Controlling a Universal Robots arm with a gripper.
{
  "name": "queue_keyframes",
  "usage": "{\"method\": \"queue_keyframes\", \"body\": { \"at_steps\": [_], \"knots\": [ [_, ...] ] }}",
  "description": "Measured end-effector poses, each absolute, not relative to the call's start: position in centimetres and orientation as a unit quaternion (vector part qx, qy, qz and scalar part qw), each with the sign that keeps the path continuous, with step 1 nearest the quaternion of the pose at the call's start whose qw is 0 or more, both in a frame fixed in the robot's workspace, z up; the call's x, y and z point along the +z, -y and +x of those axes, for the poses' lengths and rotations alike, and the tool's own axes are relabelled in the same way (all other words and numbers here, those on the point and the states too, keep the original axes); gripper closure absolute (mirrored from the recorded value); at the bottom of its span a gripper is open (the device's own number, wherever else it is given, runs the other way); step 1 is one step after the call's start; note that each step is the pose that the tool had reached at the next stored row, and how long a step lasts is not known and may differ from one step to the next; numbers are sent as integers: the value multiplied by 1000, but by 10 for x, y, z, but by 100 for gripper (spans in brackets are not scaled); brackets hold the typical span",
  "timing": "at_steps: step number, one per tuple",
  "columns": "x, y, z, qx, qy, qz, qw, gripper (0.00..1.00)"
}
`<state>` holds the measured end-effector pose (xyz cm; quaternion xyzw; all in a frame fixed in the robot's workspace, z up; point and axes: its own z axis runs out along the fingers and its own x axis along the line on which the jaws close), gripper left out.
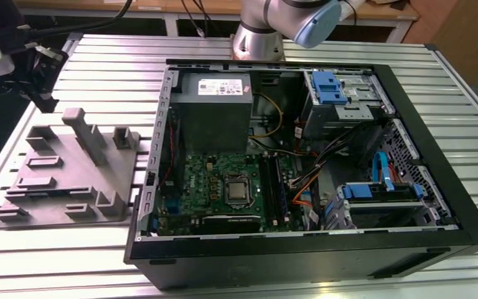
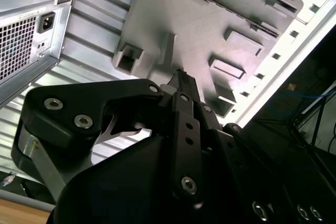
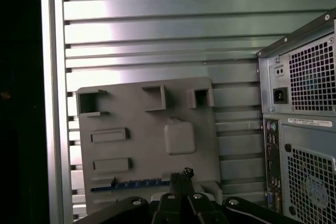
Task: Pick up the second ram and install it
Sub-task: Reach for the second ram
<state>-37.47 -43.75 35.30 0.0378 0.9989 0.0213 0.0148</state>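
Observation:
The second ram [image 3: 131, 184] shows in the first wrist view as a thin dark strip with bluish chips, standing on edge in a slot of the grey fixture tray [image 3: 147, 145]. My gripper [image 3: 181, 173] hangs well above the tray, close to one end of that strip, with its fingertips pressed together and holding nothing. In the second wrist view the gripper [image 2: 181, 77] points down at the same tray [image 2: 210, 30]. In the exterior view the arm [image 1: 305, 18] rises behind the open computer case [image 1: 305, 249], whose green motherboard [image 1: 214, 180] carries long black slot rails [image 1: 274, 187].
The tray [image 1: 65, 180] lies on the slatted metal table [image 1: 222, 47] at the exterior view's left, beside the case's rear panel [image 3: 299, 129]. A tall post stands up from the tray. My dark gripper hangs above the tray.

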Motion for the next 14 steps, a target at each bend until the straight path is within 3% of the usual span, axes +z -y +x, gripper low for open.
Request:
{"method": "queue_keyframes", "body": {
  "at_steps": [14],
  "knots": [
    [339, 450, -394, 21, -999, 38, 15, 93]
  ]
}}
